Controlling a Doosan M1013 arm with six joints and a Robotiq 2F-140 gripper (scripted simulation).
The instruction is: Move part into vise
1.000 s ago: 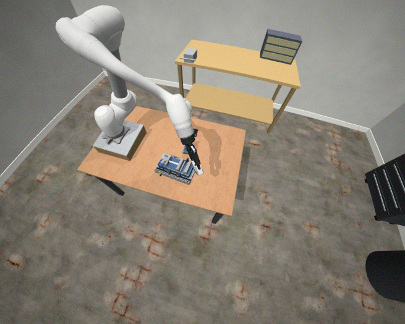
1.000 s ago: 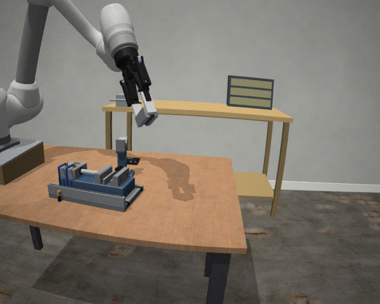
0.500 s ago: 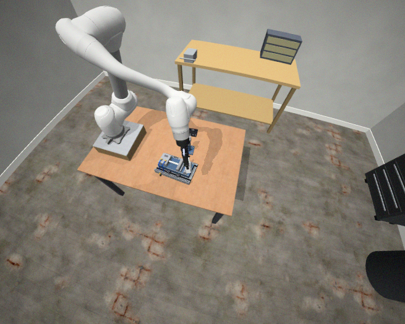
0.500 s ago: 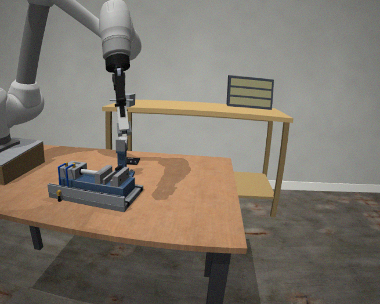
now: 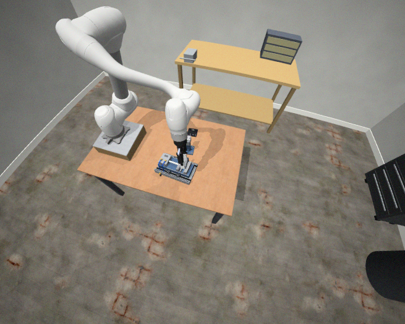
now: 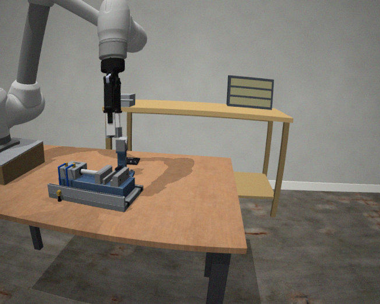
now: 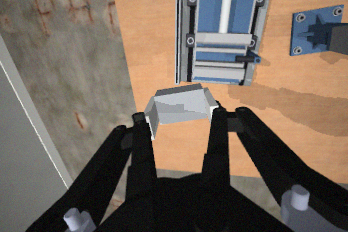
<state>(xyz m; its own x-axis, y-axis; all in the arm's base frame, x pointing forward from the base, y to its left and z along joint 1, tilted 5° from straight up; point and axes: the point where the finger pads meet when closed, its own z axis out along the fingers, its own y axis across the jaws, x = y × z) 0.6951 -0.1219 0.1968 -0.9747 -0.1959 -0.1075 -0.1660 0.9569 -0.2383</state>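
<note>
My gripper (image 6: 113, 130) points straight down and is shut on the grey part (image 6: 116, 131), holding it in the air above the far end of the vise (image 6: 95, 183). In the wrist view the part (image 7: 180, 104) sits between the black fingers, just short of the vise's (image 7: 222, 25) near end. The vise is open: the moving jaw (image 6: 103, 173) is on the white cylinder rod (image 6: 88, 170), and the fixed jaw (image 6: 120, 176) is beside it. The short dark work stop (image 7: 247, 58) points in between the jaws. The black infeed plate (image 6: 132, 160) is bare.
The V-block (image 6: 121, 148) stands on its blue base (image 7: 320, 37) just behind the vise, close below the gripper. My arm's base block (image 6: 13, 160) is at the table's left. A wooden shelf table (image 6: 199, 111) with a small grey box (image 6: 127, 100) stands behind.
</note>
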